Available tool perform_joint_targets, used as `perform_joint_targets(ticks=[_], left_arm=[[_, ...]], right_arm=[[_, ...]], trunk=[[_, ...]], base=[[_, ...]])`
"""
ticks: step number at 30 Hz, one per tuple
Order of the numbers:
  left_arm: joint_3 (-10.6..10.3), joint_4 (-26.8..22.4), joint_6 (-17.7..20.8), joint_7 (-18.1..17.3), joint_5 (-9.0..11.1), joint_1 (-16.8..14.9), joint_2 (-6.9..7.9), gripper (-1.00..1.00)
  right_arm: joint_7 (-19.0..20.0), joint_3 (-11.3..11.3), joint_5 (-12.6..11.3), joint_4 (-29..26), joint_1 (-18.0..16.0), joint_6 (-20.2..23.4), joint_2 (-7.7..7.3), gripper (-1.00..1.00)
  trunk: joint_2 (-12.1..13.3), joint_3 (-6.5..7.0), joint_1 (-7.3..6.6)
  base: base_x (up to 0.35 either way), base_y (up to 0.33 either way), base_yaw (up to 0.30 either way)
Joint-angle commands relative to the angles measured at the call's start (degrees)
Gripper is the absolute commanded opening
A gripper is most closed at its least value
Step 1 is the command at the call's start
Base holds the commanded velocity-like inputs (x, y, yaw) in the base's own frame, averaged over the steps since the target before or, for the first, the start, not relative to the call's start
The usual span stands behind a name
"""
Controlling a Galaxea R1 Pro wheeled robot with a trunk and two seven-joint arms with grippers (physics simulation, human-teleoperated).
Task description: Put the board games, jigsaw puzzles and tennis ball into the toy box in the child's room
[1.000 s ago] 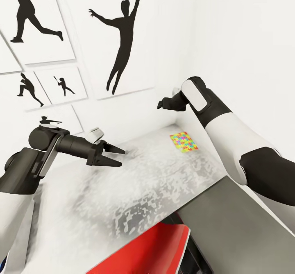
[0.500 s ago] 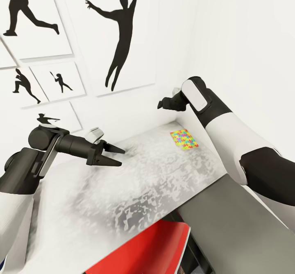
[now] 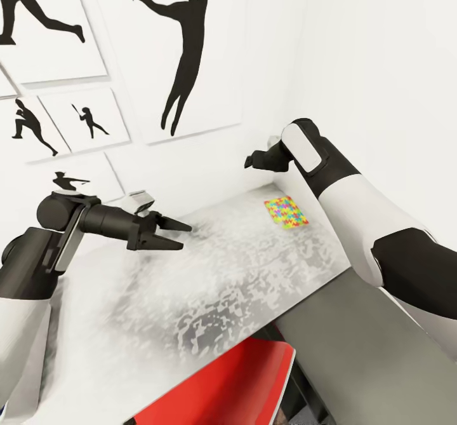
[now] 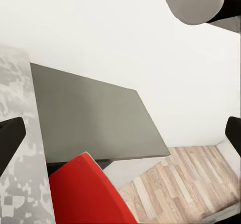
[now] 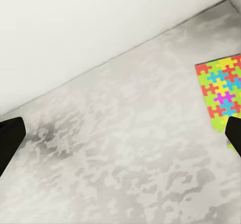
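Observation:
One jigsaw puzzle [image 3: 287,213], a flat slab of bright interlocking pieces, lies on the table [image 3: 209,285] close to the back right corner by the wall. My right gripper [image 3: 249,162] hangs open above the table, up and to the left of the puzzle. Its wrist view looks down on the mottled table [image 5: 125,148] with the jigsaw puzzle [image 5: 221,96] at the edge, beside one fingertip [image 5: 234,133]. My left gripper [image 3: 185,236] is open and empty, held level over the table's middle, well left of the puzzle.
A lower dark grey cabinet [image 3: 368,355] adjoins the table on the right. A red chair [image 3: 228,387] sits tucked at the table's front edge. The left wrist view shows the cabinet [image 4: 95,118], red chair [image 4: 85,194] and wood floor [image 4: 186,179]. Silhouette prints [image 3: 184,50] hang on the wall.
The whole view has shifted a little, the wall prints sliding left. My left gripper has drifted slightly left and up. The right arm and the puzzle have stayed put.

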Motion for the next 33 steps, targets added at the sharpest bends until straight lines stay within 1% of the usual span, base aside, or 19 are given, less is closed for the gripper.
perform_joint_targets(ticks=[1, 3, 4, 8, 10, 15, 19, 21, 25, 33], left_arm=[[0.03, -0.04, 0.61, -0.18, 1.42, -0.10, 0.08, 1.00], [0.11, -0.07, 0.61, -0.18, 2.67, -0.13, 0.09, 1.00], [0.16, -0.10, 0.61, -0.18, 3.71, -0.19, 0.09, 1.00], [0.30, -0.17, 0.61, -0.18, 5.12, -0.33, 0.02, 1.00], [0.33, -0.19, 0.61, -0.18, 5.37, -0.36, -0.04, 1.00], [0.19, -0.22, 0.61, -0.18, 5.84, -0.40, -1.14, 1.00], [-0.08, -0.22, 0.61, -0.18, 6.07, -0.35, -1.74, 1.00], [-0.12, -0.22, 0.61, -0.18, 6.10, -0.34, -1.83, 1.00], [-0.16, -0.23, 0.61, -0.18, 6.14, -0.33, -2.00, 1.00], [-0.07, -0.23, 0.61, -0.18, 6.15, -0.28, -2.07, 1.00]], right_arm=[[-0.56, 0.19, -0.61, -0.02, -0.10, 0.03, -0.03, 1.00], [-0.56, 0.16, -0.61, -0.02, -0.15, -0.02, -0.01, 1.00], [-0.56, 0.16, -0.61, -0.02, -0.33, -0.04, -0.02, 1.00], [-0.56, 0.17, -0.61, -0.02, -0.75, -0.08, -0.03, 1.00], [-0.56, 0.17, -0.61, -0.02, -0.83, -0.08, -0.03, 1.00], [-0.56, 0.16, -0.61, -0.11, -0.99, -0.09, -0.03, 1.00], [-0.56, 0.23, -0.61, -1.78, -1.00, -0.09, -0.17, 1.00], [-0.56, 0.24, -0.61, -2.31, -1.00, -0.06, -0.41, 1.00], [-0.44, 0.21, -0.67, -3.49, -1.01, -0.02, -1.57, 1.00], [1.36, 0.31, -0.69, -5.28, -0.92, -0.01, -2.24, 1.00]], trunk=[[-0.12, -0.20, 0.03], [-0.12, -0.39, 0.03], [-0.12, -0.48, 0.03], [-0.12, -0.86, 0.03], [-0.12, -1.05, 0.03], [-0.12, -1.52, 0.03], [-0.12, -1.89, 0.03], [-0.12, -2.08, 0.03], [-0.12, -2.46, 0.03], [-0.12, -3.21, 0.03]], base=[[0.000, 0.000, 0.000], [0.000, 0.000, 0.000], [0.000, 0.000, 0.000], [0.000, 0.000, 0.000], [0.000, 0.000, 0.000], [0.000, 0.000, 0.000], [0.000, 0.000, 0.000], [0.000, 0.000, 0.000], [0.000, 0.000, 0.000], [0.013, 0.000, 0.000]])
